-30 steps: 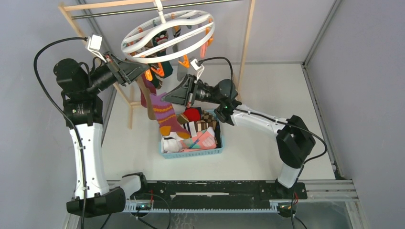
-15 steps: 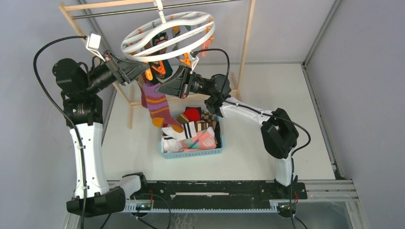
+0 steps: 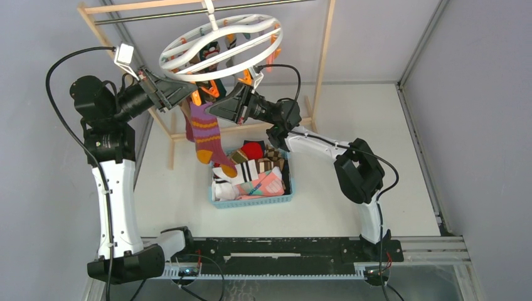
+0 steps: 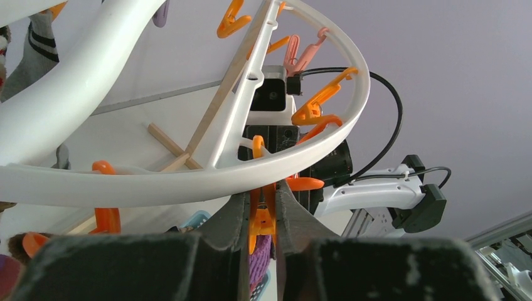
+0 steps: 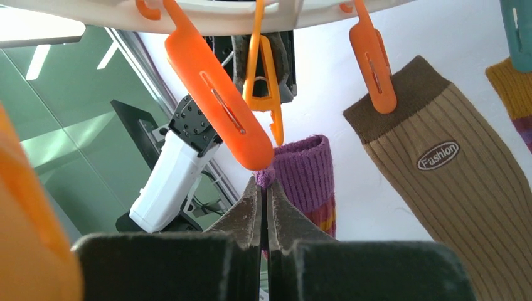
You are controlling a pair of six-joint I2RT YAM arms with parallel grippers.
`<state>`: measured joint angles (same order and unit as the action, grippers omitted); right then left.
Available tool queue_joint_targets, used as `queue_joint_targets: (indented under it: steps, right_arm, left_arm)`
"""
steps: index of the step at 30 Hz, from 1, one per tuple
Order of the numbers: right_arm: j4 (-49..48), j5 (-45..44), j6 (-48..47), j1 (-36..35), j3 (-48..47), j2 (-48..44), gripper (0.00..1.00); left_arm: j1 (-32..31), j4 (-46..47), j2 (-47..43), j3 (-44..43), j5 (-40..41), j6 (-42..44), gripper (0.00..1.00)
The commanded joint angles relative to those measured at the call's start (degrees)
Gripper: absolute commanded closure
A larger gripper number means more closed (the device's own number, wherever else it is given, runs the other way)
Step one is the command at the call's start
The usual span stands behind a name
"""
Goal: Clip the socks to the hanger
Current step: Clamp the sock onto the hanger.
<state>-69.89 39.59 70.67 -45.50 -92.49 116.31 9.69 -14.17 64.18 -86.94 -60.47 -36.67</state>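
The white round hanger (image 3: 219, 47) hangs from the rack bar, with orange clips and a few socks on it. My left gripper (image 3: 188, 95) is shut on an orange clip (image 4: 262, 216) under the ring's near rim (image 4: 188, 182). My right gripper (image 3: 216, 110) is shut on the cuff of a purple-orange striped sock (image 3: 207, 132), held up just below that clip; the purple cuff (image 5: 304, 169) shows under the open clip (image 5: 266, 88). A brown ribbed sock (image 5: 439, 175) hangs clipped behind it. More socks (image 3: 254, 172) lie in the blue basket.
The blue basket (image 3: 251, 202) stands on the table below the hanger. The light wooden rack frame (image 3: 169, 128) stands behind and left of it, with another post (image 3: 323, 59) on the right. Other orange clips (image 5: 213, 100) dangle close to my right gripper.
My right gripper has carried the striped sock a little up and to the left, just under the clip. My left gripper has stayed at the hanger's rim.
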Motion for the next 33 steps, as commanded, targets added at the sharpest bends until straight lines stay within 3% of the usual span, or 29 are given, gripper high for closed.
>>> queue_joint_targets:
  steps: [1,12,33]
  right_arm:
    - [-4.4,-1.6,1.2,0.1,-3.9,-0.3,1.00]
    - [-4.5,0.5,1.4,0.6,-2.5,-0.9,1.00]
    - [-3.8,-8.0,-0.6,-1.2,-5.9,1.0,1.00]
  left_arm:
    - [-0.2,1.8,-0.6,0.4,-3.2,-0.9,0.89]
    - [-0.3,1.8,-0.7,0.3,-3.2,-0.9,0.90]
    - [-0.2,1.8,-0.8,0.4,-3.7,-1.0,0.90]
